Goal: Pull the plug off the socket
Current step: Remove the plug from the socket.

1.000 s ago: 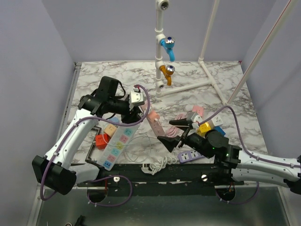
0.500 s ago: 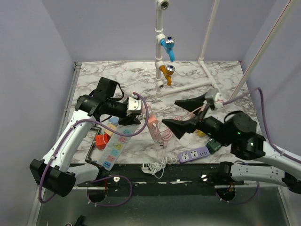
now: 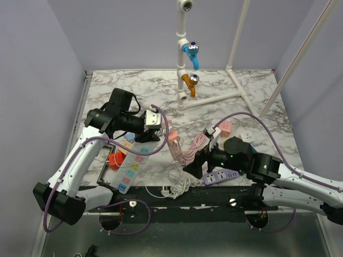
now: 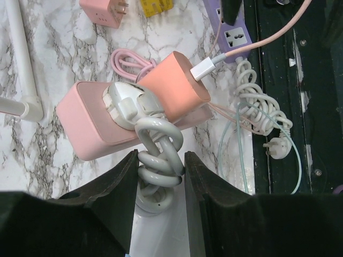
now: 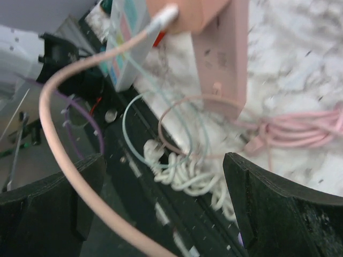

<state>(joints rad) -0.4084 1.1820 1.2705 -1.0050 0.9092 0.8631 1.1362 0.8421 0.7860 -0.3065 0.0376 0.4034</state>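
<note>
**Top external view**
Locate the pink power strip [image 3: 174,142] near the middle of the marble table [image 3: 123,85] and take it as the reference for all positions. Note the left gripper [image 3: 161,130] at the strip's far-left end, finger detail too small to read here. Note the right gripper [image 3: 195,162] just right of the strip, well above the table. Find a purple power strip [image 3: 221,175] right of the reference and nearer the arm bases, a pastel multi-socket strip [image 3: 134,160] to its left, and a white cord bundle [image 3: 179,187] on its near side at the table edge.

**Left wrist view**
Observe the white plug [image 4: 126,101] seated in the pink power strip [image 4: 80,123], not yet out of the socket. Follow the white cord [image 4: 158,140] looping from the plug over the strip's edge into the left gripper [image 4: 159,163]. Read the jaws as nearly closed, pinching the cord loops from both sides just short of the plug body. Note a salmon adapter block [image 4: 179,85] standing on the strip just beside the plug, with a white USB connector [image 4: 203,68] and pink cable [image 4: 268,37] leading out of it.

**Right wrist view**
Read the right gripper [image 5: 166,209] as spread fully wide and holding nothing, its dark fingers [image 5: 53,209] at the lower corners. See the pink power strip [image 5: 222,59] beyond the fingertips, the salmon adapter block [image 5: 185,10] at its far end, the pink cable [image 5: 59,112] arcing away past the left finger, and the white cord bundle [image 5: 187,179] just off the strip's near end
</note>
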